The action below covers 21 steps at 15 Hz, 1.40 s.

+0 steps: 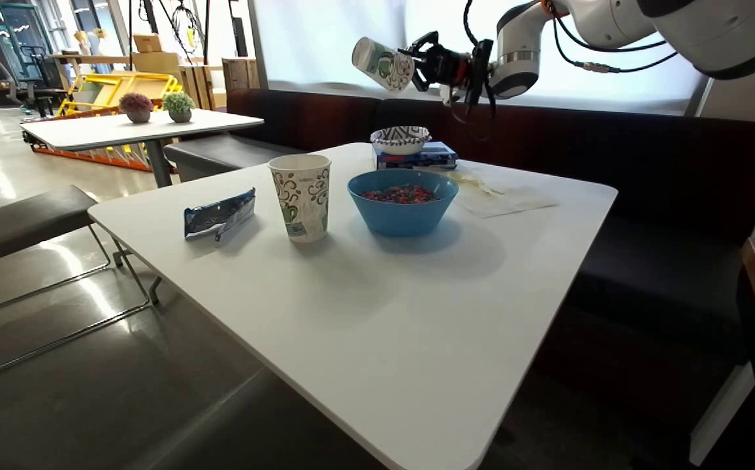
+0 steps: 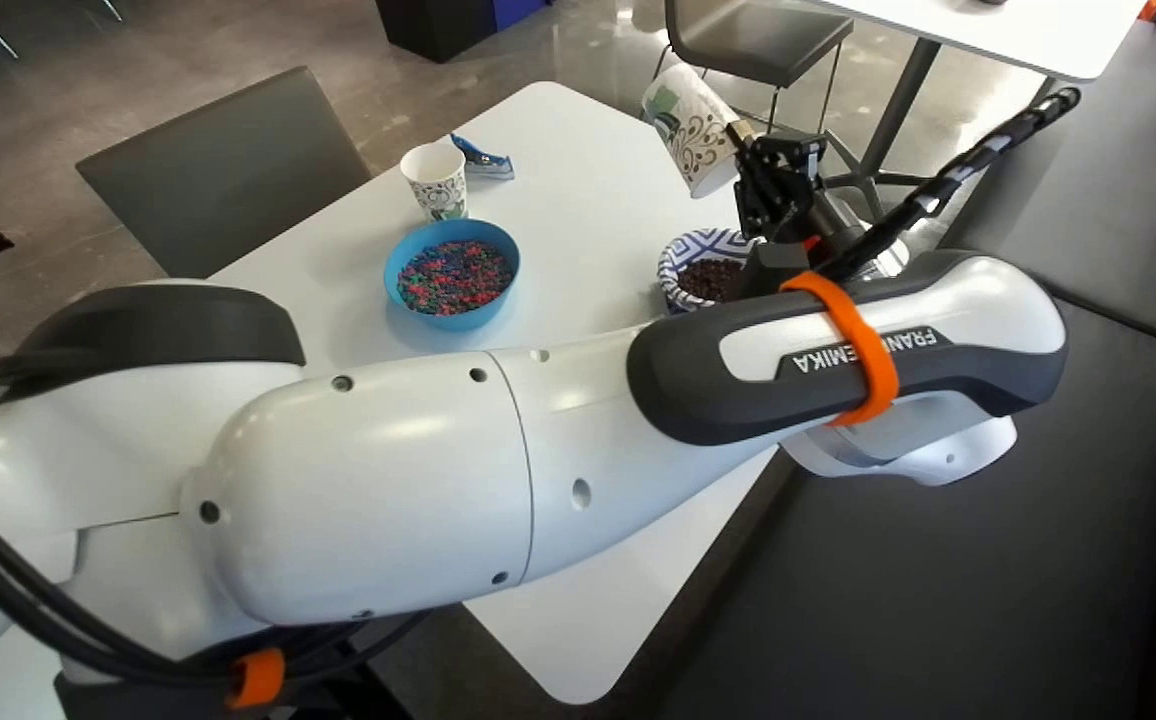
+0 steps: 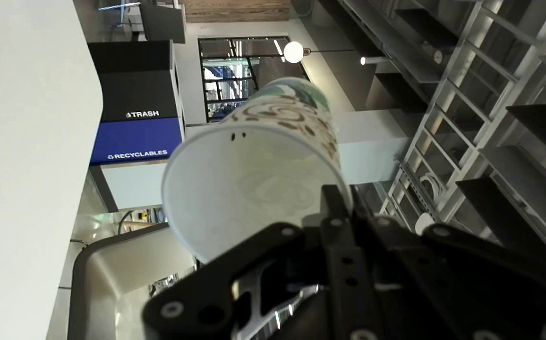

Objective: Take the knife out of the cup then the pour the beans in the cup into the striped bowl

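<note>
Striped bowl (image 1: 400,147): round, white w/ dark stripes, on a flat blue box (image 1: 420,160); small dark beans (image 2: 706,281) lie inside, seen in an ext. view. Cup (image 1: 383,64): thin paper, tapered, brown & green swirl print; held higher than striped bowl & apart from it, tilted, base up, mouth down. Wrist view, into the mouth: smooth pale interior, 2 dark specks nr. rim. Gripper (image 3: 350,208): fingers clenched on cup wall at the rim, one inside, one outside. Just beside striped bowl's box: pale napkin (image 1: 514,201) w/ slender pcs. (image 1: 477,182), too small to identify. Farther from striped bowl: blue bowl (image 1: 403,217), smooth, flared, holding red, green & blue bits (image 2: 456,277); just beside that, a second cup (image 1: 304,199), upright, similar print; then a folded, shiny packet (image 1: 221,212). Edges: striped bowl sits nr. one edge of the tabletop (image 1: 403,326), padded bench (image 1: 665,156) beyond; visible corners rounded. Room: open air b/w striped bowl & cup mouth; smooth white tabletop shows b/w striped bowl & blue bowl, & runs broadly past the latter. Arm (image 2: 418,480) hides part of tabletop in an ext. view.
</note>
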Available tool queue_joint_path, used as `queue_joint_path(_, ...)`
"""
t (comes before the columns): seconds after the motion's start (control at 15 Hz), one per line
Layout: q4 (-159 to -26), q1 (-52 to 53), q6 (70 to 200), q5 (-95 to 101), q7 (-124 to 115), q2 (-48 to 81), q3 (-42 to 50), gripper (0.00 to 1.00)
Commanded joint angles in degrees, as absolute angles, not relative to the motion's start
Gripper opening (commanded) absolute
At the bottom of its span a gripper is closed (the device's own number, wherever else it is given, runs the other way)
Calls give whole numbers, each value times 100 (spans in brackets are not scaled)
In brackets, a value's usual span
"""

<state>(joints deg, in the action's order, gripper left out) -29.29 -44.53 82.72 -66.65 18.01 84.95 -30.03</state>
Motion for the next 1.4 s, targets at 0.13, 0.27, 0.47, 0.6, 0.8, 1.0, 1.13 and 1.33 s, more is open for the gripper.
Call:
queue_joint_path(0.13,-2692,-4252,8141,-7500,1604,8580,-2389,1)
queue_joint_path(0.27,-2534,-4176,8093,-7533,1828,8575,-2201,1)
queue_joint_path(0.47,-1983,-3990,7887,-7302,1993,8635,-1988,1)
queue_joint_path(0.6,-2436,-4024,7815,-7127,2516,8209,-1841,1)
queue_joint_path(0.8,-2417,-3889,7688,-6879,2968,7984,-1619,1)
queue_joint_path(1.0,-2408,-3743,7686,-6556,3459,7743,-1480,1)
queue_joint_path(1.13,-2404,-3639,7709,-6326,3802,7587,-1428,1)
queue_joint_path(1.33,-2398,-3423,7762,-6001,4300,7336,-1390,1)
